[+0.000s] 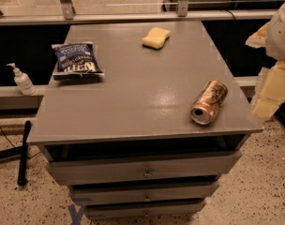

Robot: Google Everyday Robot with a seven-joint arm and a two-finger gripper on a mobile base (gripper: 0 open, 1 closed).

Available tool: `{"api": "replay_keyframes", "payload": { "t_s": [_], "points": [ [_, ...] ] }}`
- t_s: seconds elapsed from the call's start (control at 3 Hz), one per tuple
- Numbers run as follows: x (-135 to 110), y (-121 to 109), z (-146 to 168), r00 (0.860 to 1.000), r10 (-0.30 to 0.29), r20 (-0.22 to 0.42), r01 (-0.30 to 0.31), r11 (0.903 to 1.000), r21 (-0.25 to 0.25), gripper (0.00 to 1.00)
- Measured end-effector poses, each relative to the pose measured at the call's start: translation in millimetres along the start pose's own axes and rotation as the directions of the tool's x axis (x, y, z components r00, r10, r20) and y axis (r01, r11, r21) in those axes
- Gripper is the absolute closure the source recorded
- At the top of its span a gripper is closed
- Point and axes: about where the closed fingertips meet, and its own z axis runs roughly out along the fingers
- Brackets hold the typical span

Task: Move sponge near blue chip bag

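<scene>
Listing the contents of 1 grey drawer cabinet [133, 111], seen from above and in front. Item 1: sponge [156, 37], pale yellow, lying flat at the far centre of the top, with nothing touching it. Item 2: blue chip bag [77, 61], dark navy with white lettering, lying flat at the far left of the top, well apart from the sponge with bare grey surface between them. Item 3: gold can [209, 102], on its side near the right front corner, open end towards the front edge. Item 4: gripper [271, 93], cream-yellow, off the right edge of the cabinet beside the can and well apart from the sponge; it is spread fully open. Task status, as judged: not begun; reach, grasp, carry and set-down beside the bag all remain. Off the cabinet: 1 white pump bottle [22, 79] on a ledge at left. Obscured: most of the arm is cut off by the right border; the bag's lettering is only partly legible
</scene>
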Motion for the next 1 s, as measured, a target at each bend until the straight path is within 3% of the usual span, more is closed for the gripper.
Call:
{"api": "replay_keyframes", "payload": {
  "t_s": [0.33, 0.67, 1.0],
  "points": [
    [-0.8, -0.8, -0.5, 1.0, 0.0, 0.002, 0.0, 1.0, 0.006, 0.0],
    [-11.2, -21.4, 15.8, 0.998, 0.04, 0.052, -0.042, 0.9987, 0.029, 0.0],
    [-38.2, -65.9, 46.6, 0.977, 0.127, 0.174, -0.138, 0.9891, 0.053, 0.0]
  ]
}}
